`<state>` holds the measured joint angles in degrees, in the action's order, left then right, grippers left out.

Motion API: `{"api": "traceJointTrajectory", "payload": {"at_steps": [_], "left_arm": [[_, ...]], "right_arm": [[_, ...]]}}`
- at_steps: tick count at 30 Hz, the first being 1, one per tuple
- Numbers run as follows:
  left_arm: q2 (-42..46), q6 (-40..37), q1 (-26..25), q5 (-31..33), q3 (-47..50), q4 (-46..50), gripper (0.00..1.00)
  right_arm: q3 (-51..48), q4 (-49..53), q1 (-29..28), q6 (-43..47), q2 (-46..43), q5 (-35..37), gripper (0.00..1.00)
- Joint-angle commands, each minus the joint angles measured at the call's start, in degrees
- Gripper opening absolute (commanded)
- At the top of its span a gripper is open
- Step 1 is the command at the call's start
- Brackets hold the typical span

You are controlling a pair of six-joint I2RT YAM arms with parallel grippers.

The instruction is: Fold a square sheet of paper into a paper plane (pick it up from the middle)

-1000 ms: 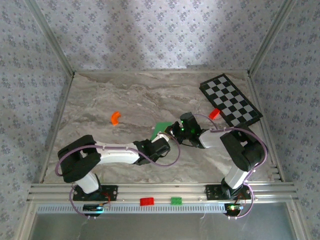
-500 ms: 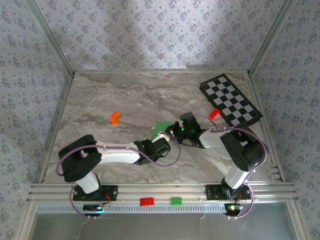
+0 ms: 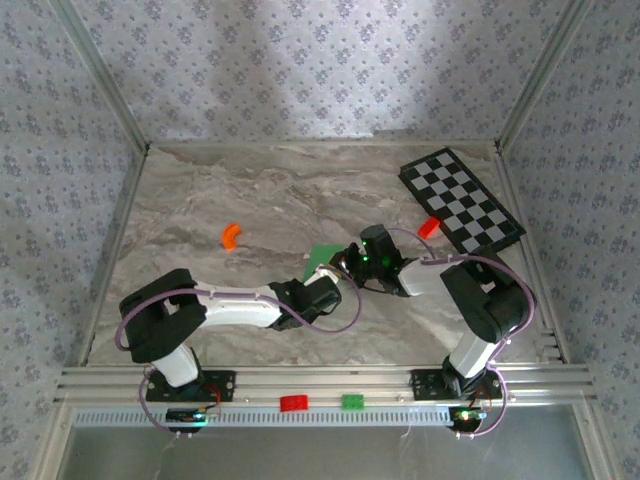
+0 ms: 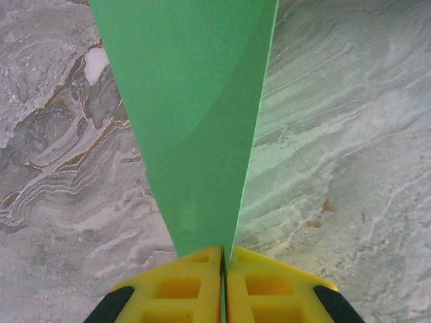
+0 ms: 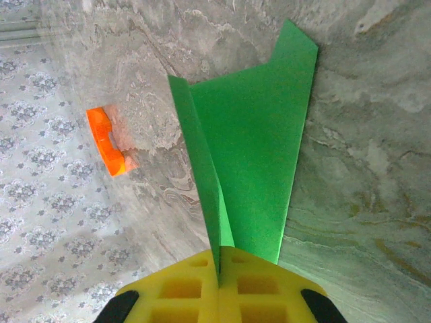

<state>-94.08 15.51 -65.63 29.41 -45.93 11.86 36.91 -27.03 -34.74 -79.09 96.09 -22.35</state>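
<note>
The bright green sheet of paper (image 3: 321, 258) is held up off the marble table between both arms near the middle, partly folded. My left gripper (image 4: 223, 259) is shut on one edge of the paper (image 4: 195, 114), which fans out ahead of its yellow fingers (image 4: 182, 286). My right gripper (image 5: 219, 262) is shut on another edge, where the paper (image 5: 259, 155) shows a raised fold and a notched far corner. From above, the left gripper (image 3: 335, 283) and right gripper (image 3: 350, 262) sit close together, hiding most of the sheet.
An orange curved piece (image 3: 231, 236) lies on the table's left-middle, also seen as orange piece (image 5: 108, 141). The checkered board (image 3: 462, 200) lies at the back right with a red brick (image 3: 428, 227) beside it. A red brick (image 3: 294, 403) and green brick (image 3: 352, 402) sit on the front rail.
Hardly anything has moved; the left arm's elbow and forearm shift very slightly, while both grippers keep their hold on the paper.
</note>
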Motion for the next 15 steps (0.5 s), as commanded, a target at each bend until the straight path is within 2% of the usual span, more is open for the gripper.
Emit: {"api": "traceJointTrajectory", "payload": {"at_steps": [1, 3, 7, 10, 15], "left_arm": [[-0.3, 0.2, 0.4, 0.6, -1.4, 0.4, 0.11], [-0.2, 0.2, 0.4, 0.2, -1.3, 0.2, 0.10], [0.0, 0.5, 0.5, -0.4, -0.9, -0.2, 0.02], [0.4, 1.6, 1.0, -1.4, -0.3, -0.3, 0.00], [3.9, 3.3, 3.0, -7.2, 2.1, -2.6, 0.00]], "right_arm": [[0.8, 0.3, 0.3, 0.1, -0.6, -0.6, 0.00], [0.8, 0.3, 0.3, 0.2, -0.6, -0.6, 0.00], [0.6, 0.5, 0.4, 0.5, -1.0, -0.7, 0.03], [0.4, 2.9, 1.0, 2.6, -2.4, -0.6, 0.10], [-1.1, 12.6, 4.5, 8.9, -8.2, 0.4, 0.30]]}}
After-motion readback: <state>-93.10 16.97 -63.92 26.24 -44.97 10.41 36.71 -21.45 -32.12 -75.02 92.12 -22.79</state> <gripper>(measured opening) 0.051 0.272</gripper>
